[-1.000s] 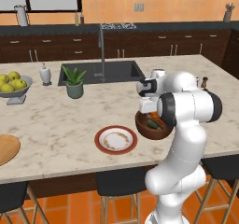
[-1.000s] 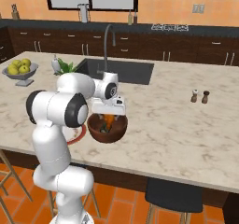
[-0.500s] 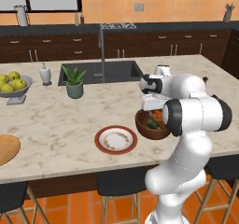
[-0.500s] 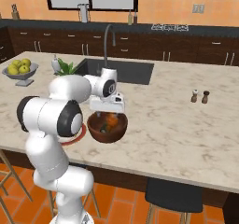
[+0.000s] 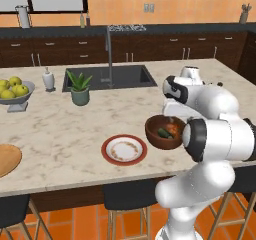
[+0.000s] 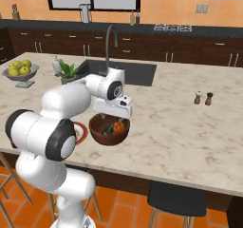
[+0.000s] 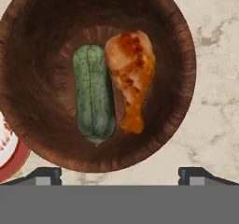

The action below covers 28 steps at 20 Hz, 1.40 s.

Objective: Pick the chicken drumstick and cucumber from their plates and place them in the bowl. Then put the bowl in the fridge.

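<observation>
The chicken drumstick (image 7: 130, 73) lies in the bowl (image 7: 37, 139) beside the cucumber (image 7: 94, 94), touching it, their long axes parallel; in the hand view its thin end points toward the fingers (image 7: 120, 174), which stand wide apart and hold nothing. That view shows the drumstick's glossy browned skin and the bowl's dark wood grain. The base views show the bowl on the marble desk (image 5: 60, 134) near its front edge, just right of the red-rimmed white plate (image 5: 124, 150). A tan wooden plate (image 5: 7, 159) sits at the near left. Farther back stand a spiky potted plant (image 5: 79, 87) and a grey fruit bowl (image 5: 15, 91).
</observation>
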### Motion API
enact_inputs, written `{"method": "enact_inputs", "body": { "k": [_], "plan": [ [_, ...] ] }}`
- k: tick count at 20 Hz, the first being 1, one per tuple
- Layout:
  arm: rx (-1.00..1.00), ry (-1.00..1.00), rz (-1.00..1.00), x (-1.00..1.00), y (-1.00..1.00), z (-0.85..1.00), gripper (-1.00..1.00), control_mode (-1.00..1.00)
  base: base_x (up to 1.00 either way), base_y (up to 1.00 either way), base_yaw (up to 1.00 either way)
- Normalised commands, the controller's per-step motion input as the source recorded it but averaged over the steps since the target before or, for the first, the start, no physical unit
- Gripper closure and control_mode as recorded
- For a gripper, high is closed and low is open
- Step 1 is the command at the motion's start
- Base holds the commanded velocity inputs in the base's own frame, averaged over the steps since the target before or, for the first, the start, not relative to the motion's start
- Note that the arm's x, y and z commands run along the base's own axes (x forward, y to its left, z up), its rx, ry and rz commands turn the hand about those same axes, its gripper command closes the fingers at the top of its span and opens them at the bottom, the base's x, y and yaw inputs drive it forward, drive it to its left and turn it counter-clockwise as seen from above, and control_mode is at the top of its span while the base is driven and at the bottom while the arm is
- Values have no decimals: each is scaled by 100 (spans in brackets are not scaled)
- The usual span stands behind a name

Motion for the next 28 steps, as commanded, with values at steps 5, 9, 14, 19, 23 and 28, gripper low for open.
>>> {"method": "enact_inputs", "body": {
  "k": [5, 9, 14, 19, 23, 28],
  "plan": [
    [1, 9, -14, 7, -48, 0, -100, -100, 0, 0, 0],
    [2, 2, 0, 3, -46, -3, -100, -100, 0, 0, 0],
    [0, 1, 0, 45, -5, -26, -100, -100, 0, 0, 0],
    [0, 2, 0, 24, -6, -39, -100, -100, 0, 0, 0],
    [0, 0, 0, 1, -2, -46, -100, -100, 0, 0, 0],
    [0, 0, 0, 1, -2, -39, 100, -100, 0, 0, 0]
  ]
}}
